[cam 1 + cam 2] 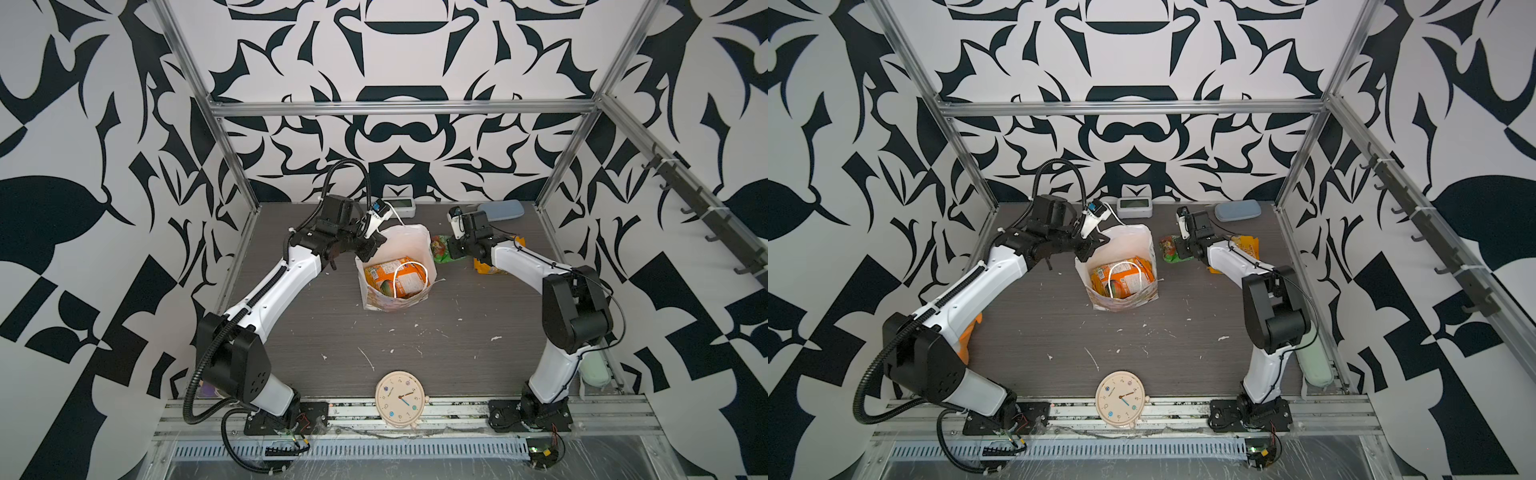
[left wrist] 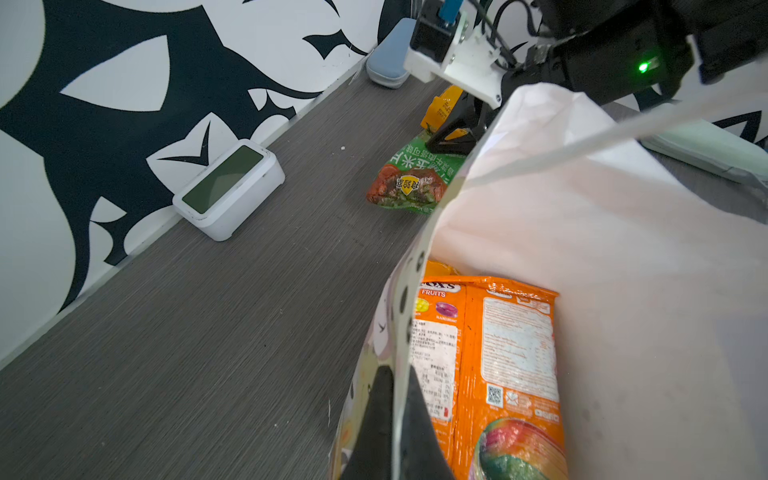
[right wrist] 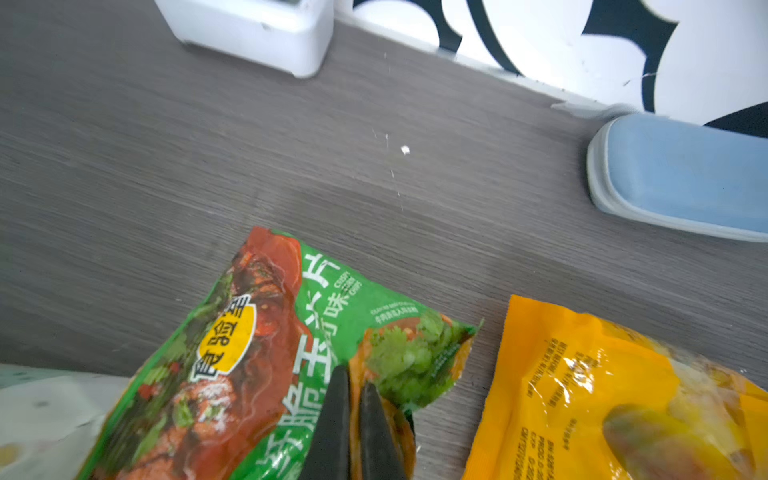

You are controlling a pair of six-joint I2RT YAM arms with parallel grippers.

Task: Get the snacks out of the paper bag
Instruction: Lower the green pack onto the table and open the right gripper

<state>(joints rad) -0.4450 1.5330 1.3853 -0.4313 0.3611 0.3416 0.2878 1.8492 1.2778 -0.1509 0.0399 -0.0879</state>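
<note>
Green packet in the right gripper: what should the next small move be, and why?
Probably open the right gripper and release the green packet. It is already outside the paper bag, low over the table next to the yellow packet, so carrying seems finished. Orange packets lie in the bag, whose rim the left gripper pinches, awaiting the next pick.

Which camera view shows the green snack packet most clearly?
The right wrist view: the green packet fills the foreground and its print is readable. The left wrist view shows the packet farther off, past the edge of the paper bag. In both top views the packet is small, without readable print.
</note>
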